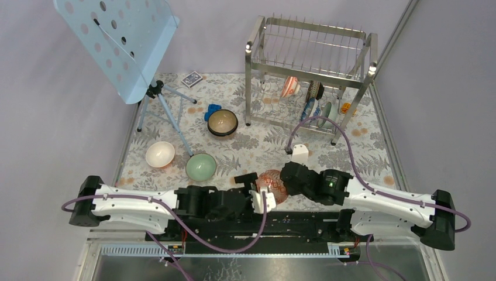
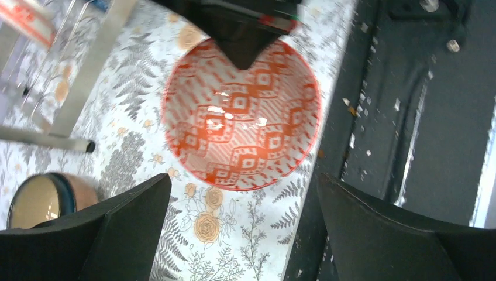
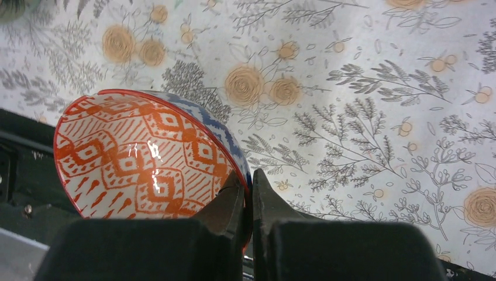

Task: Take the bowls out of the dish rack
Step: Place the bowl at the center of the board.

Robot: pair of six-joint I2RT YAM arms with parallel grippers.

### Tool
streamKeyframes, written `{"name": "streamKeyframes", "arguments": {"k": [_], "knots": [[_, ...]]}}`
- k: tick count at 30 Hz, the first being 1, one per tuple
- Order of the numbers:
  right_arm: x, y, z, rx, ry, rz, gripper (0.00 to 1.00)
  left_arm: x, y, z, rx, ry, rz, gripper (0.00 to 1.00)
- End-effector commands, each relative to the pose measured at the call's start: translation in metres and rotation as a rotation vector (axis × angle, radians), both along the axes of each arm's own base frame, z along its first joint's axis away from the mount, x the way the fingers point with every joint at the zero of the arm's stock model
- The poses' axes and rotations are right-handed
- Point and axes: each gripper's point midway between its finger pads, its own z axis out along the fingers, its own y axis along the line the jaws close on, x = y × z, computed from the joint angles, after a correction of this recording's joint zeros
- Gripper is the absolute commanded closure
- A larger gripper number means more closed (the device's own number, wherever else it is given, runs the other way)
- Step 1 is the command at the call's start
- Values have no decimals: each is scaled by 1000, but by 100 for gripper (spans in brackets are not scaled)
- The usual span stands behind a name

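Note:
My right gripper (image 1: 285,180) is shut on the rim of the orange-red patterned bowl (image 1: 271,184), one finger inside and one outside, near the table's front edge; the right wrist view shows the bowl (image 3: 140,158) tilted at the gripper (image 3: 248,181). My left gripper (image 2: 243,187) is open and empty just left of that bowl (image 2: 241,114). The dish rack (image 1: 310,70) stands at the back right with several bowls (image 1: 290,86) upright in its lower tier. A white bowl (image 1: 160,154), a pale green bowl (image 1: 200,167) and a dark-rimmed beige bowl (image 1: 222,122) sit on the cloth.
A pale blue perforated music stand (image 1: 120,41) on a tripod stands at the back left. A card box (image 1: 192,78) and a small blue object (image 1: 212,111) lie near it. The white block (image 1: 299,153) before the rack is part of my right wrist. The black base rail (image 1: 281,225) runs along the front.

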Motion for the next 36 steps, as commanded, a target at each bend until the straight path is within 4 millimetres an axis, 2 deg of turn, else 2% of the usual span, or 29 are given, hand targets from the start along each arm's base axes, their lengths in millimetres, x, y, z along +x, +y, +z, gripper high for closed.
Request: {"name": "streamKeyframes", "arguments": {"k": [1, 5, 9, 11, 15, 18, 22, 24, 30, 36], "knots": [[17, -8, 11, 53, -82, -146, 100, 26, 1, 39, -202, 159, 276, 1], [20, -11, 8, 41, -83, -183, 100, 51, -3, 45, -299, 406, 461, 1], [23, -11, 10, 76, -96, -228, 100, 82, 2, 46, -551, 701, 744, 1], [26, -10, 13, 113, -106, -256, 100, 91, 1, 43, -637, 860, 854, 1], [31, -5, 18, 192, -124, -301, 100, 94, 1, 26, -683, 985, 1018, 1], [34, -1, 18, 189, -122, -318, 100, 98, 8, 13, -703, 998, 1112, 1], [37, 2, 11, 157, -101, -377, 100, 99, 12, 0, -681, 986, 1150, 4], [37, 7, 6, 155, -85, -379, 100, 99, 11, -6, -624, 955, 1143, 10], [38, 22, 1, 181, -58, -371, 100, 97, 26, -34, -499, 876, 1202, 33], [38, 33, -3, 221, -3, -357, 100, 94, 21, -44, -453, 863, 1171, 45]]}}
